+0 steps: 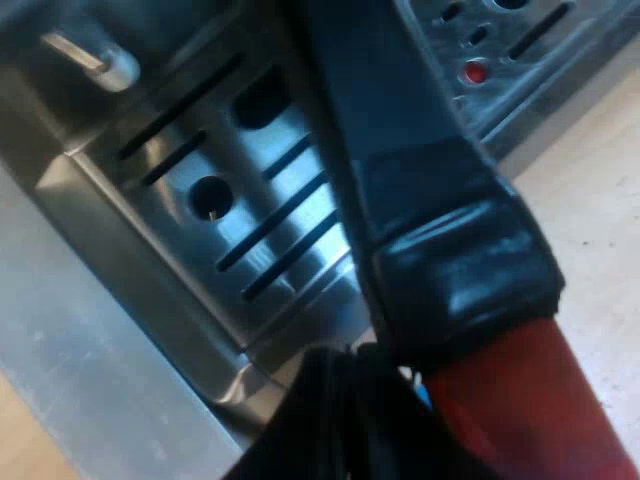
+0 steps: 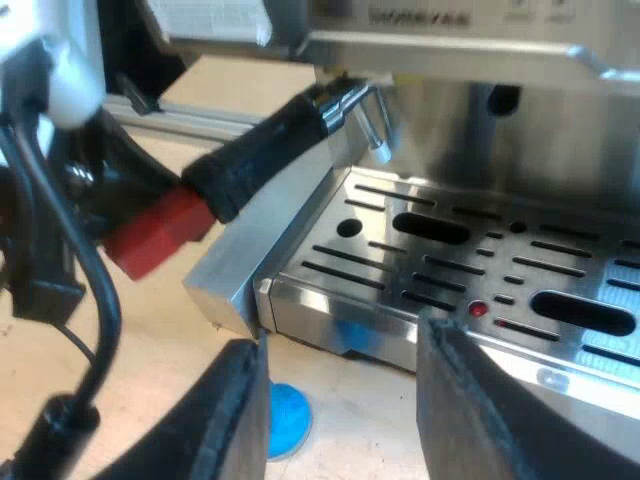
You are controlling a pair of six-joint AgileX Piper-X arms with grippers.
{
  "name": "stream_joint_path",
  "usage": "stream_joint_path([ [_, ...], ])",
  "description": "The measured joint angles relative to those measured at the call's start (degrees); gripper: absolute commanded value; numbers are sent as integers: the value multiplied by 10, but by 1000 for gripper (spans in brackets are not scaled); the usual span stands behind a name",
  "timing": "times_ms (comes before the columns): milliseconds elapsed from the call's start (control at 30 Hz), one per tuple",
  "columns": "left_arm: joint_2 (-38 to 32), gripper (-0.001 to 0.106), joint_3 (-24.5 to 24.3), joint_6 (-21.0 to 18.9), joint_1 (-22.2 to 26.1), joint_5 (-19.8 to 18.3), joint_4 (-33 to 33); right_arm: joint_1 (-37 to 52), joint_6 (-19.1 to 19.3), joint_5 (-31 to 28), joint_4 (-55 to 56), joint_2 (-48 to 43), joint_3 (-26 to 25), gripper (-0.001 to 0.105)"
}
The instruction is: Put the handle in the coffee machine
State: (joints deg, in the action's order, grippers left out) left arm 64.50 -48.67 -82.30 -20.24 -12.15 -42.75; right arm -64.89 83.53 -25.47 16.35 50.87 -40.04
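Observation:
The holder's dark handle (image 1: 420, 190) runs close past my left wrist camera, its red end (image 1: 530, 410) at my left gripper (image 1: 400, 395), which is shut beside it. In the right wrist view the handle (image 2: 260, 160) slants up to the espresso machine's front (image 2: 450, 50), with the metal holder (image 2: 362, 112) under the brew head, above the drip tray (image 2: 450, 260). The left gripper (image 2: 110, 235) is at the red end (image 2: 155, 232). My right gripper (image 2: 340, 400) hangs open over the table before the drip tray, with nothing between its fingers.
A blue tamper (image 2: 285, 415) lies on the table beside the right gripper's finger, near the drip tray's corner. The slotted steel drip tray (image 1: 250, 200) has a small red float (image 2: 478, 309). Bare light table (image 1: 590, 200) lies along the machine's base.

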Motion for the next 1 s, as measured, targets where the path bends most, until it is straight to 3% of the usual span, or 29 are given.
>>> stream_joint_path([
  [233, 0, 0, 4, -11, -32, 3, 13, 0, 0, -1, 20, -28, 0, 39],
  [400, 0, 0, 6, -13, -43, -12, 24, 0, 0, -1, 25, -28, 0, 39],
  [433, 1, 0, 7, -13, -58, -31, 35, 0, 0, -1, 25, -28, 0, 39],
  [667, 12, 0, 12, -12, -70, -45, 53, 0, 0, -1, 28, -28, 0, 39],
  [900, 14, 0, 11, 36, -74, -41, 24, 0, 0, -1, 31, -28, 0, 40],
  [1000, 8, 0, 10, 94, -79, -48, -26, 0, 0, -1, 31, -28, 0, 52],
])
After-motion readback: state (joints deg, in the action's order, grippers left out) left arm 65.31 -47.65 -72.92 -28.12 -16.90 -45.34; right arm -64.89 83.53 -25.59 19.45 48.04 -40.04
